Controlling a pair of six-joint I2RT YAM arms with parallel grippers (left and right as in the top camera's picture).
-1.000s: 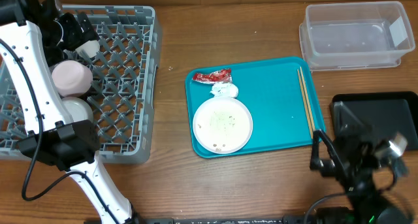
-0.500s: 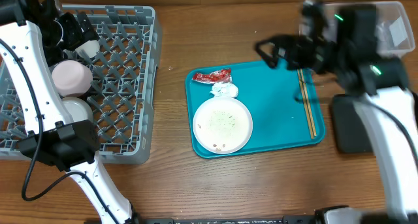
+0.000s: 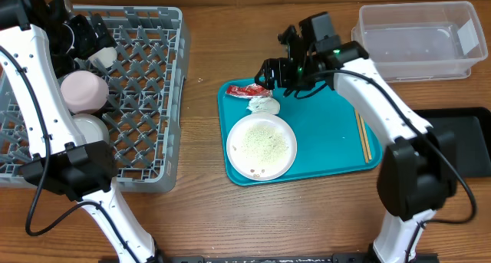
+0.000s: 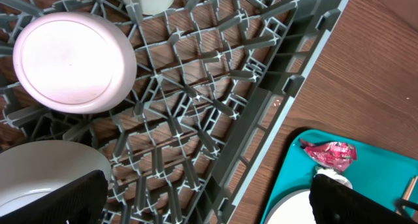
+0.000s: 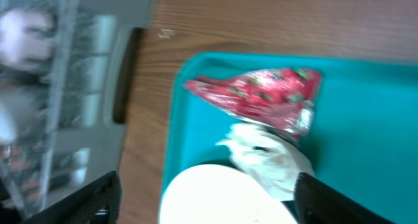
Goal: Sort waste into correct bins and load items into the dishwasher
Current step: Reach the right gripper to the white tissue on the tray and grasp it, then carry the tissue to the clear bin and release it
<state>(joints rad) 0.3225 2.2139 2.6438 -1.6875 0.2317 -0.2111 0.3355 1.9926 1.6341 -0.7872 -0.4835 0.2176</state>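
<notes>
At the far-left corner of the teal tray (image 3: pixel 330 125) | red wrapper (image 3: pixel 249 89) is found, long axis left-right | right jaws are held wide just beside its right end | left jaws wide, well apart

Left arm (image 3: pixel 32 87): white tubular links, black boxy joint housing (image 3: pixel 70 169), thin black cable (image 3: pixel 34 205) looping alongside. Right arm (image 3: pixel 376 94): matching white links, black elbow housing (image 3: pixel 414 179), black wrist block with a green light (image 3: pixel 297 63). Matte black fingers (image 4: pixel 65 198).
</notes>
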